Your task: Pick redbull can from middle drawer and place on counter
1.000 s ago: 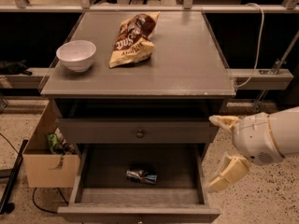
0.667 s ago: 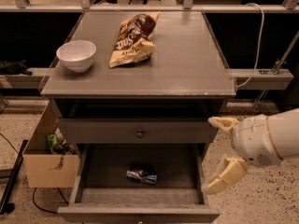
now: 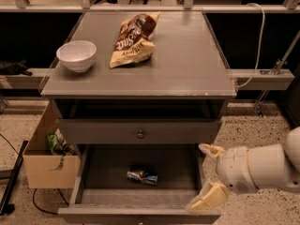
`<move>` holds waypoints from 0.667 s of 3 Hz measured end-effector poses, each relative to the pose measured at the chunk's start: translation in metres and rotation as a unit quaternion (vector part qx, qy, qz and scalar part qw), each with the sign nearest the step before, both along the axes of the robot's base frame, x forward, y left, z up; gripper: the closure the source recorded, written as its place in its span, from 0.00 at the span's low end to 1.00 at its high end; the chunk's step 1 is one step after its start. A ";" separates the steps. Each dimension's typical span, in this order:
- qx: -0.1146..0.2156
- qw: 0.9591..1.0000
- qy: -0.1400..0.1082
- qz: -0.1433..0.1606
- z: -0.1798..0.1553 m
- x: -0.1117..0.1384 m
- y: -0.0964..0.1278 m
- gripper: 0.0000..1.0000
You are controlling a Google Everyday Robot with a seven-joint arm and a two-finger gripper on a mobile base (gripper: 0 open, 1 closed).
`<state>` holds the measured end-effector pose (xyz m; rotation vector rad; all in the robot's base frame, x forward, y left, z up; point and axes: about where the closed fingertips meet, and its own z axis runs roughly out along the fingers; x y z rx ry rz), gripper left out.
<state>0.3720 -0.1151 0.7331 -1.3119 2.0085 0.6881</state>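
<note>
On your far left, a cardboard box (image 3: 47,161) is standing on the floor beside the cabinet. Something green is inside it, but you cannot tell what. On the counter (image 3: 187,64) a white bowl (image 3: 76,55) is sitting near the left edge. A yellow-brown snack bag (image 3: 133,39) is lying just to the right of it.

Below them, the drawer front with the round knob (image 3: 140,134) is staying closed. Under it, the middle drawer (image 3: 108,170) is standing pulled out. The redbull can (image 3: 142,176) is lying on its side on the dark floor of this drawer, about in the middle. It is lying exactly where it was a second ago.

What is changing is the gripper (image 3: 210,175). It is now lower than one second ago and a little more to the left, reaching the right front corner of the open drawer. Its two pale fingers (image 3: 208,199) are spread wide and are holding nothing. To me this means the approach is going on and the grasp is not yet begun. You are still needing to bring the gripper left to the can.

On the right, the white arm is running out of the picture. The front of the drawer is cut by the bottom edge. The drawer is dim, so the marks on the can are hard to make out.
</note>
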 end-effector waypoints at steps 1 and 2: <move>-0.002 1.000 0.008 -0.026 -0.045 0.004 0.001 0.00; -0.017 0.998 0.008 -0.054 -0.084 0.019 -0.002 0.00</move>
